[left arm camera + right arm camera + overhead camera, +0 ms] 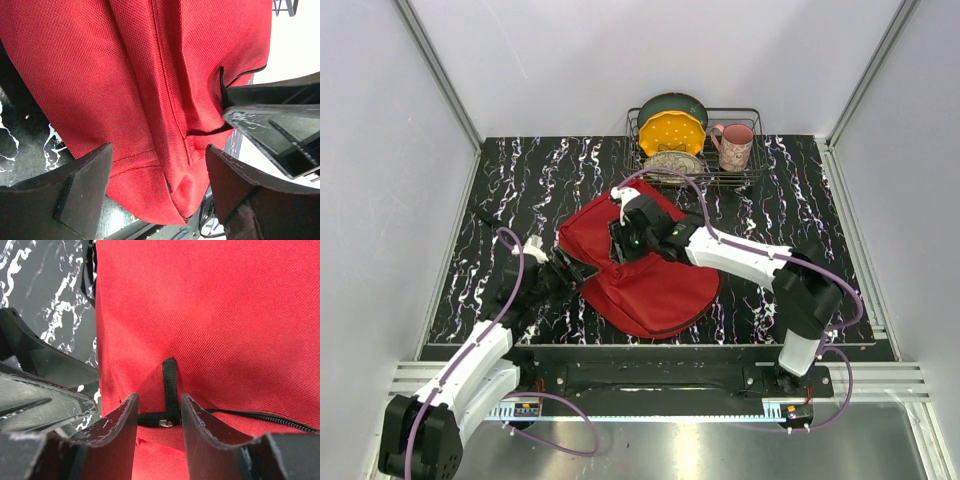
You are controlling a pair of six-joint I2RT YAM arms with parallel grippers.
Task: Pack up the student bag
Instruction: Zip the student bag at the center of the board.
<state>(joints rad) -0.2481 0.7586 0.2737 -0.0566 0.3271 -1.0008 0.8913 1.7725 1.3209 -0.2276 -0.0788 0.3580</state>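
The student bag, a big red fabric backpack, lies flat in the middle of the black marbled table. My left gripper is at its left edge. In the left wrist view that gripper stands open, its fingers either side of a bag corner without touching it. My right gripper hovers over the bag's upper left part. In the right wrist view it is open, with the black zipper pull lying loose between its fingers beside the black zipper.
A wire dish rack stands at the back of the table with a yellow plate, a dark green bowl and a pink mug. Bare marbled tabletop lies left and right of the bag.
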